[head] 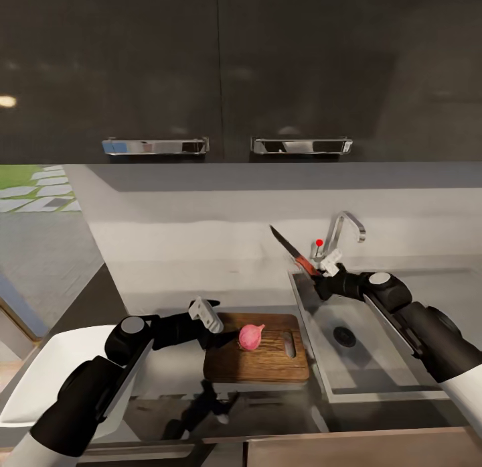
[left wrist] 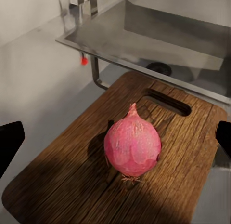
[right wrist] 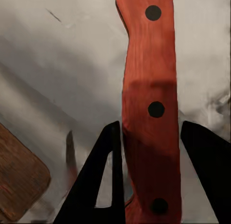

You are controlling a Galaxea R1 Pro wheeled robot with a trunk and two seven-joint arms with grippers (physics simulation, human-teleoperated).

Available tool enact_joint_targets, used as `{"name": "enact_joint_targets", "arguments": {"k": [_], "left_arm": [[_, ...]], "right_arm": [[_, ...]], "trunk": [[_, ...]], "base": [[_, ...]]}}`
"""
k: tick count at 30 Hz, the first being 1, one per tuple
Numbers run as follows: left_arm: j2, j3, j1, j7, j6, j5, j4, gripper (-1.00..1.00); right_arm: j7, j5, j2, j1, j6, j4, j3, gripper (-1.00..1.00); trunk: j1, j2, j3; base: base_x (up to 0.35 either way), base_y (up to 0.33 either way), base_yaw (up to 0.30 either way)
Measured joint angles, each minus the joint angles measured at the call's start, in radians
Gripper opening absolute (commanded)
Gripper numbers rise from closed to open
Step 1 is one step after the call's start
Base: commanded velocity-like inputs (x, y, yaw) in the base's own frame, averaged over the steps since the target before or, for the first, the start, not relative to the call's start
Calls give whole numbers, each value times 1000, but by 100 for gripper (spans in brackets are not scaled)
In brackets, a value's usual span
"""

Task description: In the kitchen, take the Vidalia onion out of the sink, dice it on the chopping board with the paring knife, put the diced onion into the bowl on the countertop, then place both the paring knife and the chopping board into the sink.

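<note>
Right claw (head: 324,269) pinches paring knife (head: 292,251) at centre-right; left claw (head: 205,314) spread beside onion (head: 251,336). Lower blade squarely onto onion, chopping board (head: 258,360) centre.

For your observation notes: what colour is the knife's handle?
Red-orange with three dark rivets; the knife handle shows best in the right wrist view.

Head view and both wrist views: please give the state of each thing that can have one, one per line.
Onion: whole, uncut, resting on the board.
Chopping board: flat on the countertop, beside the sink.
Paring knife: lifted, held by its handle.
Left gripper: open, holding nothing.
Right gripper: shut on the knife.
</note>
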Motion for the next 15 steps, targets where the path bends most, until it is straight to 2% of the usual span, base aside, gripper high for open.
{"name": "enact_joint_targets", "arguments": {"k": [1, 3, 4, 6, 9, 10, 15], "left_arm": [[0, -4, 0, 0, 0, 0, 0, 100], [0, -10, 0, 1, 1, 0, 0, 100], [1, -18, 0, 1, 1, 0, 1, 100], [3, -30, 0, 2, 1, -1, 4, 100], [7, -38, 0, 1, 0, -1, 20, 100], [9, -42, 0, 1, -1, -1, 33, 100], [15, -52, 0, -2, -2, -1, 69, 100]], "right_arm": [[-6, 91, 0, 0, -1, -29, 12, -100], [-12, 183, -1, 0, -1, -60, 32, -100], [-14, 248, -1, 0, -2, -83, 53, -100], [-16, 309, 1, 0, -3, -104, 78, -100], [-22, 349, 9, 0, -4, -118, 97, -100], [-47, 366, 17, 0, -4, -124, 118, -100], [-128, 390, 23, 0, -4, -127, 179, -100]], "trunk": [[0, 0, 0], [0, 0, 0], [0, 0, 0], [0, 0, 0], [0, 0, 0], [0, 0, 0], [0, 0, 0]], "base": [[0, 0, 0], [0, 0, 0], [0, 0, 0], [0, 0, 0], [0, 0, 0], [0, 0, 0], [0, 0, 0]]}}
